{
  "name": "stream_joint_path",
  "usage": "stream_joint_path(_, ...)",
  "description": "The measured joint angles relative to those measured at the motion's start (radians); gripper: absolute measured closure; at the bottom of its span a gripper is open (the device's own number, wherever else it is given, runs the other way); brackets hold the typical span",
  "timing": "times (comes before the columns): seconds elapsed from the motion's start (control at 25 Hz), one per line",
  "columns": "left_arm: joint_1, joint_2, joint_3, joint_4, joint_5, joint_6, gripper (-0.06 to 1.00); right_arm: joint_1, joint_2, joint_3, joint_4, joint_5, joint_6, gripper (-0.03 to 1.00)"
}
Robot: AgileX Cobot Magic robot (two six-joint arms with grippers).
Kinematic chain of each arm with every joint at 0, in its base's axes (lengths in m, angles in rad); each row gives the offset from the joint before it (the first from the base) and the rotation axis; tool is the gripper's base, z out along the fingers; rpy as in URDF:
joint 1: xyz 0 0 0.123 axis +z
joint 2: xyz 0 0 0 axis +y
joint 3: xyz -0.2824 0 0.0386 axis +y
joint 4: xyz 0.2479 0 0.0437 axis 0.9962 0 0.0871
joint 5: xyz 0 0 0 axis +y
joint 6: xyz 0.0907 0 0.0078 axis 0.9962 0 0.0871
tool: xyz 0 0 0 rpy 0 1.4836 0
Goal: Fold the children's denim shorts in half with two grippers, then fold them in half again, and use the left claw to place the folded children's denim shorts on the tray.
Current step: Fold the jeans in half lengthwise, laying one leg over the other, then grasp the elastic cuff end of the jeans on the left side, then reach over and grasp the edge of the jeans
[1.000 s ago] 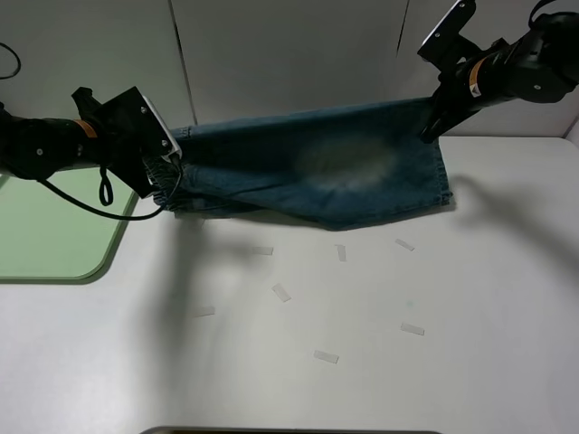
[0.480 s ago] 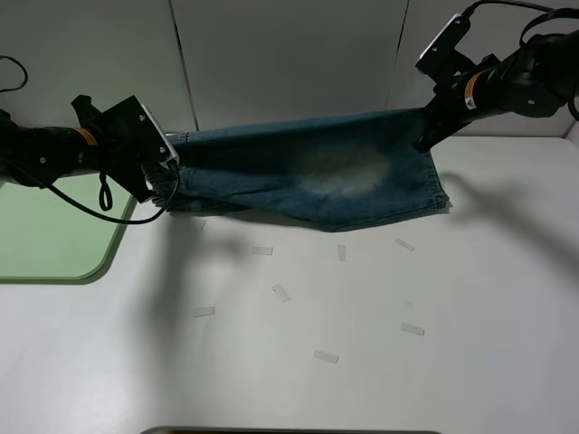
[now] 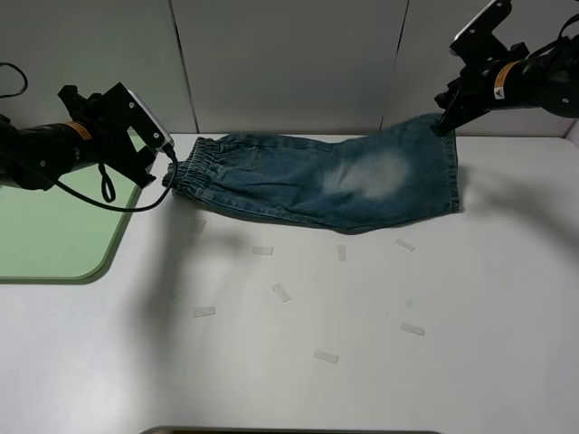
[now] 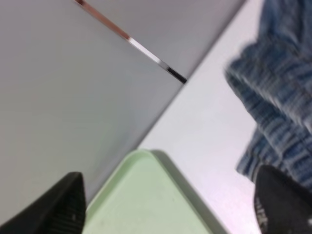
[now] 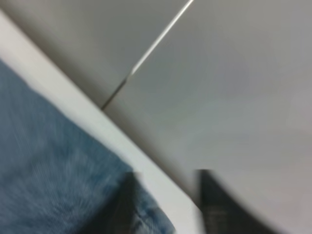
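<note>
The children's denim shorts (image 3: 326, 181) lie partly on the white table, folded over, with the far right corner still raised, the elastic waistband to the left and the leg hem to the right. My left claw (image 3: 168, 161) hovers just off the waistband end. In the left wrist view its gripper (image 4: 170, 209) stands open, with the waistband (image 4: 278, 112) beside one finger and nothing between the two. My right gripper (image 3: 443, 125) sits at the raised far right corner of the shorts. The blurred right wrist view shows it (image 5: 170, 204) partly open, with the denim (image 5: 48, 165) beside it. The pale-green tray (image 3: 45, 226) lies at the left.
Small white tape strips (image 3: 281, 292) dot the table in front of the shorts. Grey wall panels stand right behind the table's far edge. A dark rim (image 3: 289, 430) shows at the table's front edge. A black cable loops over the tray's right edge.
The left gripper has opened and let go of the shorts; the right is just starting to open. The shorts dropped from hanging stretched between them to lying on the table, all but the raised far right corner. Both claws drew slightly outward.
</note>
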Motion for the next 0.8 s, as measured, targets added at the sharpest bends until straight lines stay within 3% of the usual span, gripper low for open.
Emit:
stream_joint_path(0.08,0.0,0.0,0.0,0.0,-0.007,-0.009,0.21,-0.004,0.0,0.0,0.067,-0.059,-0.002,0.4)
stream_joint_path(0.16,0.0,0.0,0.0,0.0,-0.014,-0.013,0.2,-0.007,0.0,0.0,0.155,-0.119,-0.012,0.32)
stream_joint_path(0.4,0.0,-0.005,0.0,0.0,-0.065,-0.085,0.2,-0.01,-0.003,0.0,0.331,-0.182,-0.044,0.28)
stream_joint_path(0.64,0.0,-0.108,0.001,0.0,-0.108,-0.246,0.19,0.003,-0.07,0.0,0.342,-0.172,-0.047,0.27)
stream_joint_path(0.8,0.0,-0.268,0.001,0.0,-0.101,-0.416,0.19,0.041,-0.157,0.0,0.345,-0.146,-0.047,0.27)
